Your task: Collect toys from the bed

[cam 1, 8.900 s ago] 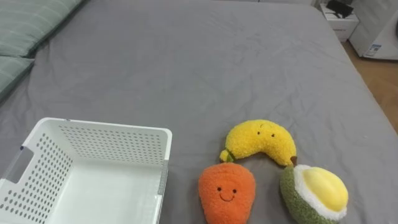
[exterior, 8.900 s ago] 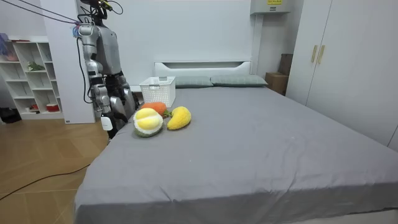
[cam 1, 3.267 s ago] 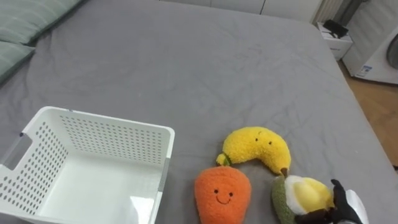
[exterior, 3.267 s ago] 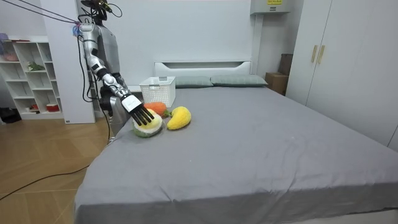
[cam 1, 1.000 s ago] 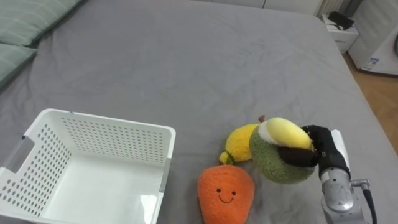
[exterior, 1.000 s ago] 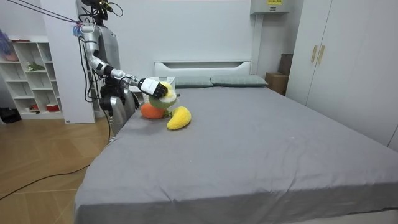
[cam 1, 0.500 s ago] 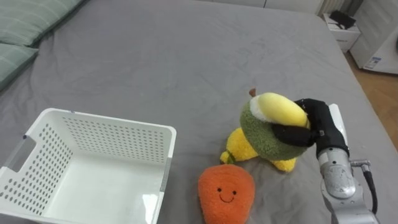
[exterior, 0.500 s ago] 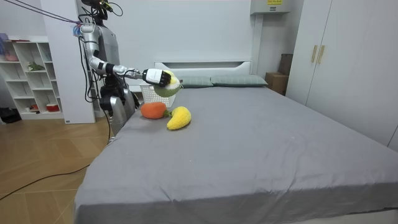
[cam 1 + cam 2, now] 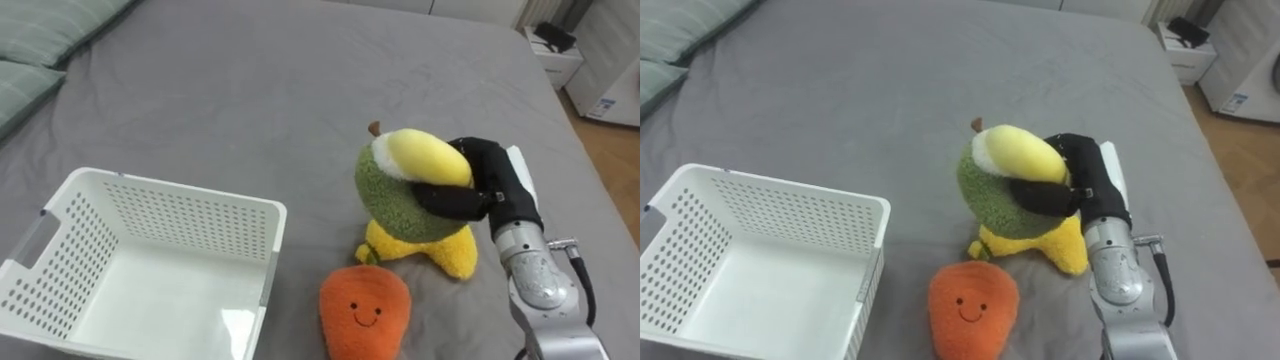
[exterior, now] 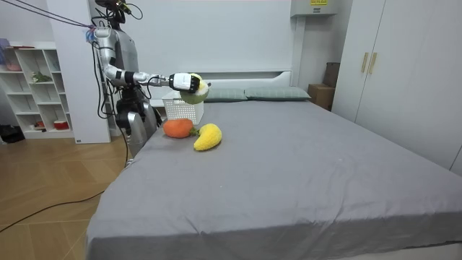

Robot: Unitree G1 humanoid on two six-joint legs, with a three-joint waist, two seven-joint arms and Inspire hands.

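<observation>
My right hand is shut on a green and yellow avocado plush, held in the air above the bed. Under it lies a yellow banana plush, partly hidden by the avocado. An orange carrot plush with a smiling face lies nearer to me. A white perforated basket stands empty on the bed at my left. I stand at the bed's side by the basket, right arm stretched out over the toys.
The grey bedsheet runs far ahead of the toys. Green striped pillows lie at the far left. A white nightstand stands beyond the bed's right edge, over wooden floor. In the room view a white shelf unit stands behind me.
My right hand has lifted the avocado plush higher and carried it left, toward the basket. The banana and carrot have stayed put.
</observation>
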